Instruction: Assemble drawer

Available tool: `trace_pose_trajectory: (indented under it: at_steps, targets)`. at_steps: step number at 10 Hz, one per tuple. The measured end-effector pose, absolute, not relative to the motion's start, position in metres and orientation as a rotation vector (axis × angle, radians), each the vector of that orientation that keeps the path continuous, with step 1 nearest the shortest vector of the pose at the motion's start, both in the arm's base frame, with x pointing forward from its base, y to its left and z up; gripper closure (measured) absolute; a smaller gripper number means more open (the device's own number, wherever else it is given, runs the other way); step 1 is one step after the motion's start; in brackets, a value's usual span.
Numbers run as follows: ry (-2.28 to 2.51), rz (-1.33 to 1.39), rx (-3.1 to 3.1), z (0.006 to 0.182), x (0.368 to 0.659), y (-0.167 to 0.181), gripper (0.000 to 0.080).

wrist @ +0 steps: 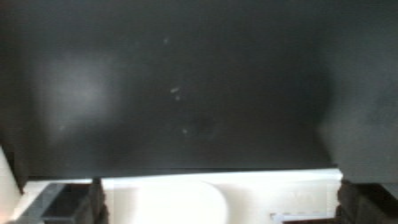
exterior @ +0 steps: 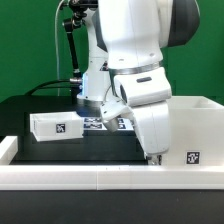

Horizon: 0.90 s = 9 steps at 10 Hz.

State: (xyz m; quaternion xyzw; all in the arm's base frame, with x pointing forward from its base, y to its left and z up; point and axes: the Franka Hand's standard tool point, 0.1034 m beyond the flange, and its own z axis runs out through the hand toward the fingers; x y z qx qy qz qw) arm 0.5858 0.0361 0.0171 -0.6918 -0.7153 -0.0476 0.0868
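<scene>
The large white drawer case [exterior: 192,128] stands at the exterior view's right, with a tag on its front. One small open-topped box [exterior: 57,125] lies at the left on the black table. The other small box is hidden. My gripper [exterior: 152,156] reaches down at the case's near left corner. In the wrist view my gripper [wrist: 217,206] is open. Its dark fingers [wrist: 75,203] stand wide apart at either side of a white part [wrist: 214,195]. I cannot tell which piece that white part is, nor whether the pads touch it.
The marker board [exterior: 98,123] lies behind the arm, between the small box and the case. A low white border rail [exterior: 90,176] runs along the table's front. The black table [wrist: 178,90] fills most of the wrist view.
</scene>
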Motion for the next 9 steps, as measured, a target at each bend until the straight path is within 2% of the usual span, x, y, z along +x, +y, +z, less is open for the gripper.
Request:
trace_pose_trajectory:
  at_steps: [3, 6, 9]
  targets:
    - [-2.145, -0.13, -2.048, 0.018, 0.586, 0.029, 0.015]
    - [-2.154, -0.134, -2.047, 0.017, 0.587, -0.002, 0.015]
    - [-2.118, -0.163, -2.148, 0.037, 0.582, -0.039, 0.015]
